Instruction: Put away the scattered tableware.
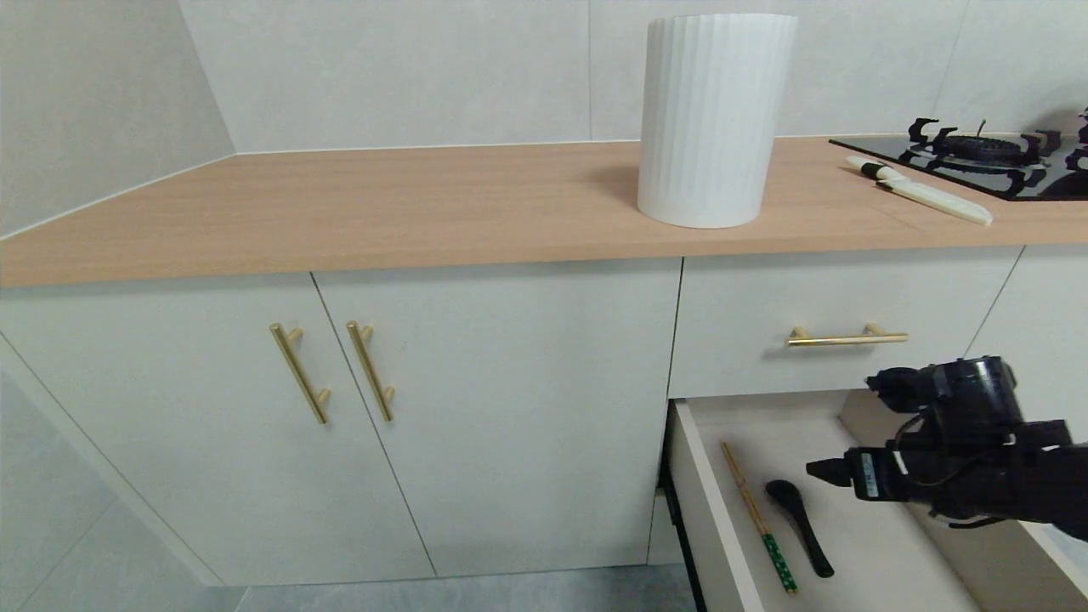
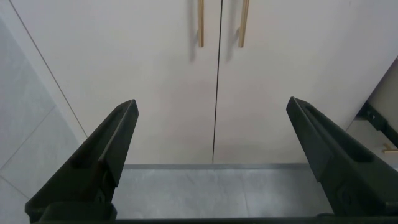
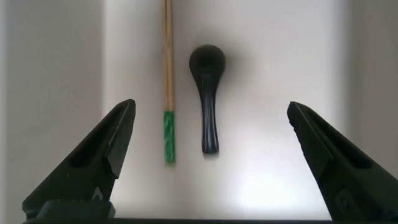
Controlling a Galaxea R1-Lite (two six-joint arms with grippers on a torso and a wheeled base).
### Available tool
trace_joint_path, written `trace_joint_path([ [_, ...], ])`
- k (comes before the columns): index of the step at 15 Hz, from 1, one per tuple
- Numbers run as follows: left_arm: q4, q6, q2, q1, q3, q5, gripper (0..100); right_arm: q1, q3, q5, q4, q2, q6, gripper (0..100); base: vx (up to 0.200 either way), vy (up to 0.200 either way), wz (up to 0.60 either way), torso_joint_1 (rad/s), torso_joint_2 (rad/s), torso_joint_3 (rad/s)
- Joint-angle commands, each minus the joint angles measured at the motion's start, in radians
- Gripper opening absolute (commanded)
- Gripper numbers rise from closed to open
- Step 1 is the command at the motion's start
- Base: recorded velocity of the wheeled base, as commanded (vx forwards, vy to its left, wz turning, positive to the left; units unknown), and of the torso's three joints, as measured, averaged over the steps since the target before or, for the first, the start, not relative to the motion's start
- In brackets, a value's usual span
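Note:
A pair of wooden chopsticks (image 1: 759,518) with green ends and a black spoon (image 1: 799,527) lie side by side on the floor of the open drawer (image 1: 705,493) at the lower right. My right gripper (image 1: 854,429) hovers over that drawer, open and holding nothing. From the right wrist, the chopsticks (image 3: 168,93) and the spoon (image 3: 208,99) lie below the spread right gripper (image 3: 211,111). A white knife (image 1: 922,191) rests on the wooden counter (image 1: 382,204) beside the stove. My left gripper (image 2: 211,109) is open and empty, low before the cabinet doors (image 2: 217,93).
A tall white ribbed container (image 1: 718,119) stands on the counter. A black gas stove (image 1: 977,157) sits at the far right. Above the open drawer is a closed drawer with a gold handle (image 1: 846,337). Two cabinet doors with gold handles (image 1: 336,370) sit left of it.

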Motion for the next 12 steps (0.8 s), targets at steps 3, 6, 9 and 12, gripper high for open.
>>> trace_joint_path([
  [3,0.0,0.009,0.0,0.0,0.0,-0.001,100,-0.027,0.046,0.006,0.293,-0.444,0.009,100,0.0,0.0,0.0,0.0,0.0,0.0],
  [6,0.0,0.001,0.0,0.0,0.0,-0.001,100,-0.021,0.104,0.006,0.301,-0.518,0.005,100,0.0,0.0,0.0,0.0,0.0,0.0],
  [9,0.0,-0.002,0.0,0.0,0.0,-0.001,100,-0.001,0.13,0.004,0.351,-0.591,0.006,100,-0.133,0.0,0.0,0.002,0.0,0.002],
  [12,0.0,-0.002,0.0,0.0,0.0,-0.001,100,0.009,0.133,0.009,0.486,-0.699,0.005,100,-0.2,0.0,0.0,0.004,0.01,0.006],
])
